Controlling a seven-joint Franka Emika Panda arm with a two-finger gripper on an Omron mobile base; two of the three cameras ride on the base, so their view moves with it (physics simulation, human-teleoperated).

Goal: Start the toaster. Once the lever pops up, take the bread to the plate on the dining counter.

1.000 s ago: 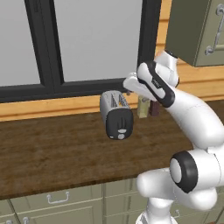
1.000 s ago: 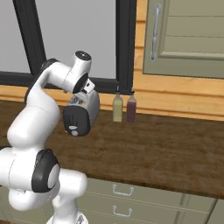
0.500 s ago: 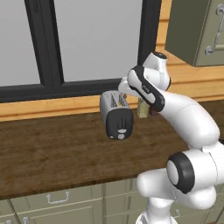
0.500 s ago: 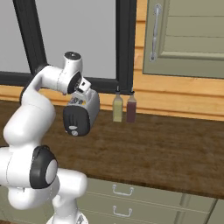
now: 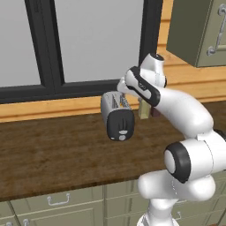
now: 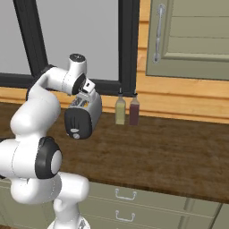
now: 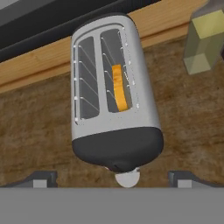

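Left base view first: the toaster (image 5: 117,115) sits mid-frame on the dark wood table (image 5: 53,150), black end panel facing out toward us, which makes sense since that's the side with the controls. The arm curls over from the lower right and its hand is parked right above the back of the toaster, so I'd guess the lever is already down and the hand is waiting to grab the bread when it pops up.

Right base view: same toaster (image 6: 83,117) left of centre, with two bottles, a yellowish bottle (image 6: 120,110) and a dark red bottle (image 6: 134,110), standing just beside it to the right against the wall. The hand hangs over the toaster top. I can't pick out the lever itself here, too small.

Hand view: looking straight down the toaster (image 7: 113,92). The bread (image 7: 119,87) is down in the right-hand slot, just an orange-brown crust edge showing, so it's loaded and toasting. The gripper (image 7: 113,180) has its jaws spread wide at the bottom corners, holding nothing, straddling the black end. The round knob (image 7: 127,178) peeks out at the bottom. The yellowish bottle is at upper right.
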